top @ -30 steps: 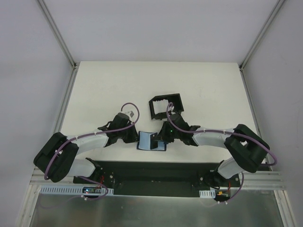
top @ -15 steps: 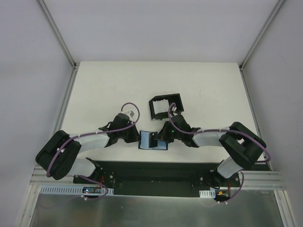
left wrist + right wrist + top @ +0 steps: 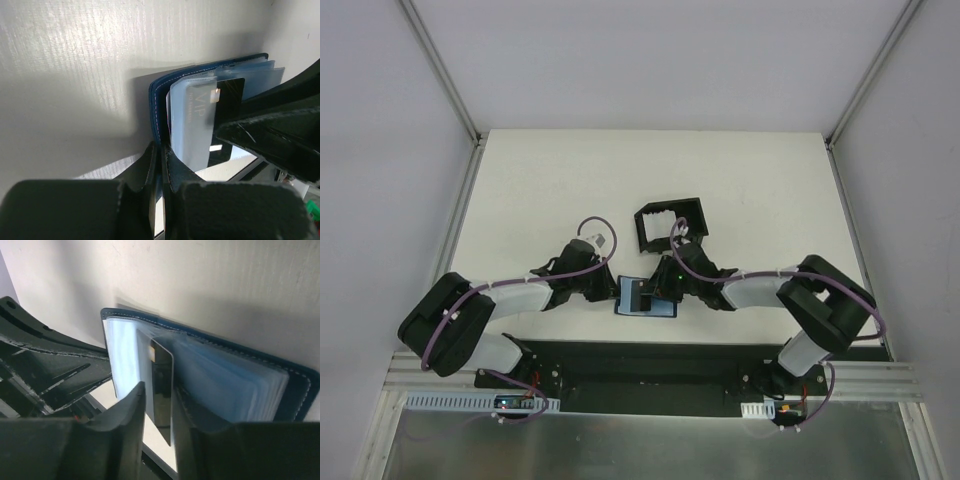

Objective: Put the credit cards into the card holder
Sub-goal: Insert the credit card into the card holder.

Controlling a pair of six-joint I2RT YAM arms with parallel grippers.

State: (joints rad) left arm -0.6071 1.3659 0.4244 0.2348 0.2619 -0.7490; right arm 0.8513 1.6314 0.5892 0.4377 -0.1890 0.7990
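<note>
The open navy-blue folding card holder (image 3: 645, 298) is pinned at its left cover by the closed left gripper (image 3: 161, 150), so that a dark plastic card (image 3: 162, 365), half in its clear pocket (image 3: 225, 380), is guided between the slightly parted fingers (image 3: 127, 412) of the right gripper (image 3: 159, 389); real grip cannot be told.

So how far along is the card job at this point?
Done: the dark navy folding card holder lies open, its cover pinched by the left gripper. In hand: a dark glossy plastic card sits partway in a clear sleeve, between the right gripper fingers; whether they grip it is unclear. Left: seating it fully; further cards can't be made out.
</note>
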